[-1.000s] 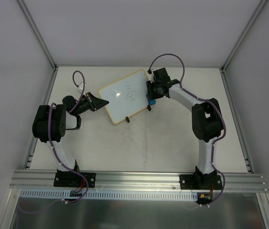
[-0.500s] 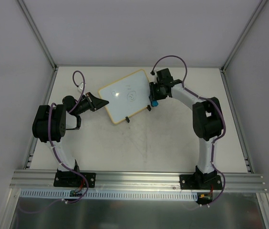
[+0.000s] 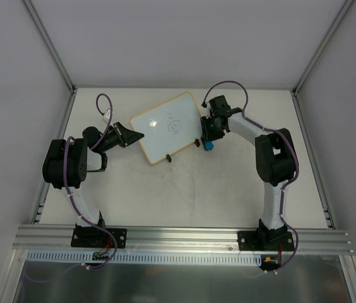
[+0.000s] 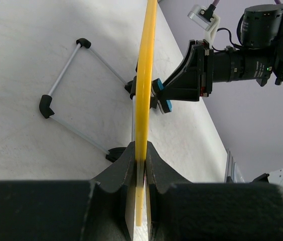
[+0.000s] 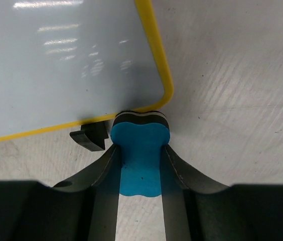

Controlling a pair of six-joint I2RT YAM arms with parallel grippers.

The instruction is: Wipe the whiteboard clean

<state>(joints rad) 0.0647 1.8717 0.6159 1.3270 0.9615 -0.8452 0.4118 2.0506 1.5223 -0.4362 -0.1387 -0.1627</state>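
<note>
Two claws, both busy. The left claw is pinched tight on the yellow frame of the board, at the board's left short edge, bracing it. The board lies between the two claws, skewed so its long axis runs from the left claw off toward the far right.

The right claw is clamped on the blue eraser, narrow, with the block filling the gap. Right now the eraser is off the board: its felt end butts against the outside of the frame at the board's near right corner, just beside one black foot.

A small scribble sits on the right half of the board, so the marks aren't wiped yet. From the eraser, that scribble is up and to the left, inward from the corner. My guess is the next move has to clear the frame lip first and then come across the face. Neither arm is clearly the nearer one. Main worry is snagging the frame and shoving the board.
</note>
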